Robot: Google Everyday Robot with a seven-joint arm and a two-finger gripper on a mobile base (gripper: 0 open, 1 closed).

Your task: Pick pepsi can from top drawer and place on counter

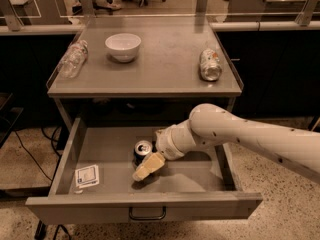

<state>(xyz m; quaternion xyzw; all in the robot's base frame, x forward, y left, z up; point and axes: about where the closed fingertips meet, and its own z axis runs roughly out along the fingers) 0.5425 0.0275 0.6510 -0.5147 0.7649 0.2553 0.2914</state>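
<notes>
The pepsi can (143,150), dark blue with a silver top, stands upright in the middle of the open top drawer (100,206). My gripper (143,171) reaches into the drawer from the right and sits right at the can's front side, overlapping its lower part. The white arm (235,134) comes in over the drawer's right wall. The counter (165,74) is the grey top above the drawer.
On the counter stand a white bowl (123,46) at back left, a clear plastic bottle (73,59) lying at the left edge and a silver-and-pale can (210,64) lying at the right. A small white card (87,175) lies in the drawer's left front corner.
</notes>
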